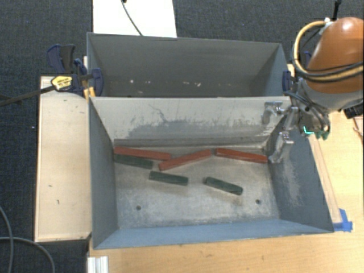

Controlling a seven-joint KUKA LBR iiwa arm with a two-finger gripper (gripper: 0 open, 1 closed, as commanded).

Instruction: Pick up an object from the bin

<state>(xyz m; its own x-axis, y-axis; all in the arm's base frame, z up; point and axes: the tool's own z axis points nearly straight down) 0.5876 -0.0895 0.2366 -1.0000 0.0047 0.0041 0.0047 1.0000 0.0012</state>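
Where the arm (333,50) was reached in from the right, its orange-covered wrist was held above the right rim of the grey bin (103,169), and the gripper (276,150) was pointed down and leftward along the bin's right wall; its tip was seen just beside the right end of the rightmost red-brown bar (240,155), near the foot of the back wall; whether it was parted, closed or clamped on that bar could not be told. Six bars were counted on the floor: three red-brown, three dark green. From the left, the left red-brown bar (142,152) was laid along the back wall, with the left dark green bar (132,160) just beside it in front; the tilted red-brown bar (185,160) was placed between the other two red-brown ones; the middle dark green bar (168,178) was laid in front of it; the right dark green bar (223,185) was set further right, apart from the gripper.
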